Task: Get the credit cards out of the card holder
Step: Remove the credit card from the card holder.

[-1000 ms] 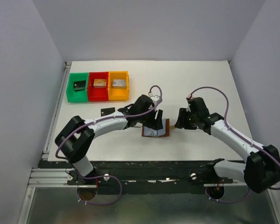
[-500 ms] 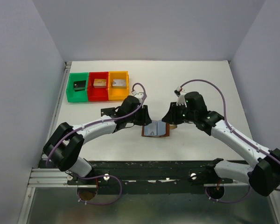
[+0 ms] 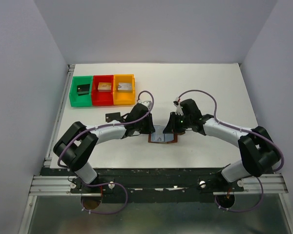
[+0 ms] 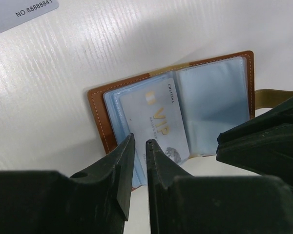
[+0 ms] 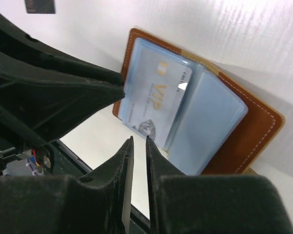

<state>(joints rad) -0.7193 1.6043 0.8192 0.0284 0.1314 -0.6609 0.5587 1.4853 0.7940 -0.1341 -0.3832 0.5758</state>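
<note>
The card holder [image 3: 162,138] lies open on the table, brown leather with pale blue sleeves; it also shows in the left wrist view [image 4: 98,113] and the right wrist view [image 5: 256,131]. A grey card marked VIP [image 4: 158,119] sits in one sleeve. A black card [image 3: 112,117] lies loose on the table left of the holder. My left gripper [image 3: 149,127] hovers at the holder's left side, its jaws nearly together and empty [image 4: 140,144]. My right gripper [image 3: 171,126] hovers at its right side, jaws likewise narrow and empty [image 5: 138,141].
Green [image 3: 81,90], red [image 3: 103,97] and orange [image 3: 123,96] bins stand at the back left, each with a block inside. A pale card corner with a printed number [image 4: 19,9] shows near the holder. A tan strap [image 4: 276,97] sticks out from the holder's side.
Both grippers have come in close over the open card holder; the right arm swung left and down toward it, and the left gripper pulled back left and then returned beside it.
</note>
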